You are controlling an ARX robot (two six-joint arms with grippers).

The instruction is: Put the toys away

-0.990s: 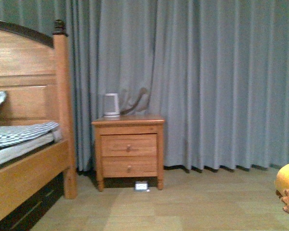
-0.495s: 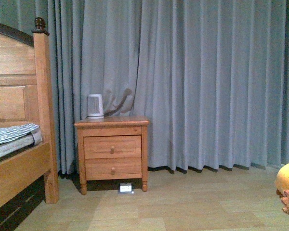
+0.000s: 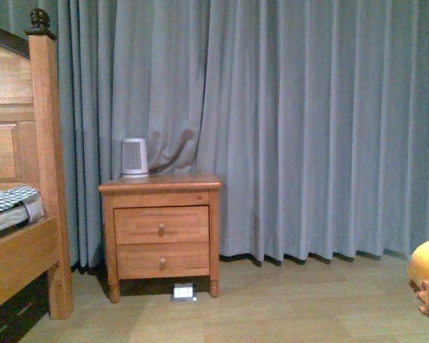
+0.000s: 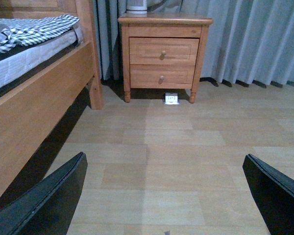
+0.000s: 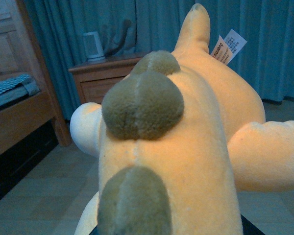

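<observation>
Since 1 s ago the front view has swung right: the nightstand (image 3: 161,232) and the bed (image 3: 21,243) sit further left in the pic, and less of the bed shows. The plush toy (image 3: 427,275) stays at the right edge, up off the floor (image 4: 186,147). In the right wrist view it fills about half the pic, very close to the camera.

The right gripper's jaws hide behind the toy, so I can't tell if they squeeze it. The left gripper (image 4: 164,193) is spread wide w/ nothing in it, low over the floor.

The toy looks soft, squishy and light. It won't break, and its fuzz isn't slippery, but it'll prob. flop. Best to grab the fat round body, not a thin arm or the paper tag (image 5: 228,46).

Around: the nightstand has 2 drawers, a small white thing (image 3: 134,157) on top and a little white box (image 3: 183,291) under it, w/ a curtain (image 3: 307,128) behind. Nothing lies on the floor in between. I see no toy box.
</observation>
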